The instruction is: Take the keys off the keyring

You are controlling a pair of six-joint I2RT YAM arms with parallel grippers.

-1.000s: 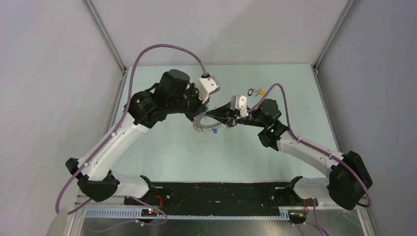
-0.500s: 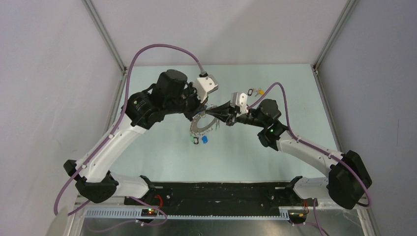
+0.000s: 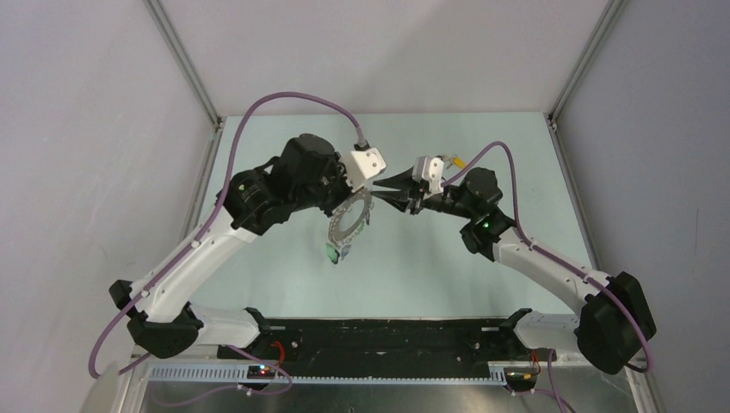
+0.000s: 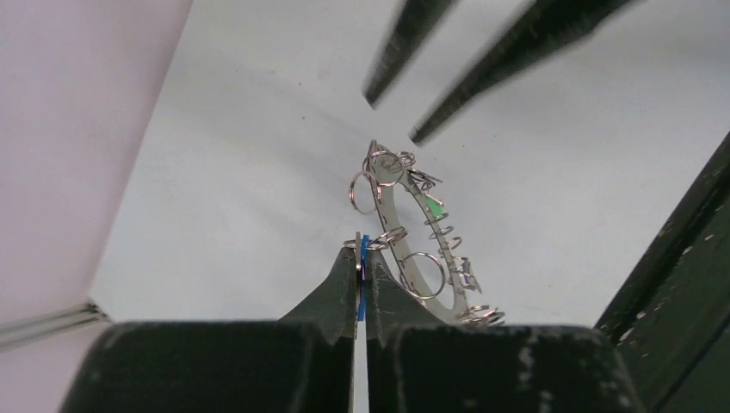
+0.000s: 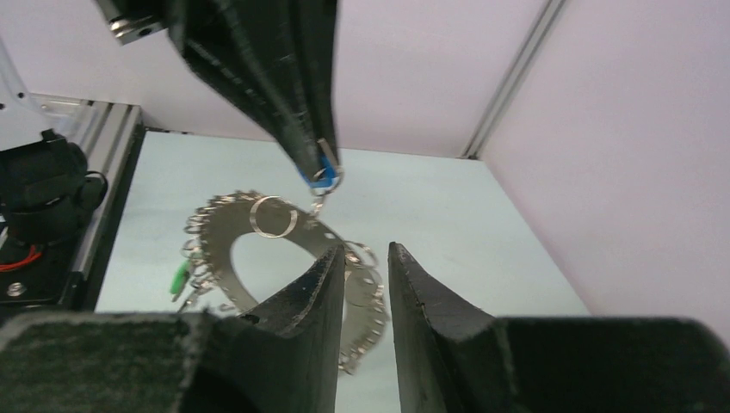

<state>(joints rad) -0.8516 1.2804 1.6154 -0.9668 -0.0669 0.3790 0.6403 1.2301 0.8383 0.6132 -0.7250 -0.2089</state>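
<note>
The keyring (image 3: 348,220) is a silvery loop with a jagged rim of small split rings. It hangs on edge above the table. My left gripper (image 3: 363,195) is shut on a blue-headed key (image 4: 364,261) that is linked to the ring's top (image 4: 411,249). A green-headed key (image 3: 333,253) dangles at the ring's low end. It also shows in the right wrist view (image 5: 179,277). My right gripper (image 3: 380,184) is open and empty, its tips just right of the ring's top. In its own view (image 5: 366,250) the ring (image 5: 225,277) hangs behind its fingers.
Two loose keys, one with a yellow head (image 3: 458,160), lie on the pale table (image 3: 413,267) behind the right wrist. Grey walls and metal frame posts (image 3: 181,60) close in the far side. The black base rail (image 3: 379,335) runs along the near edge.
The left gripper has kept the keyring off the table and it now hangs on edge. The right gripper has drawn back a little from the ring and stands open.
</note>
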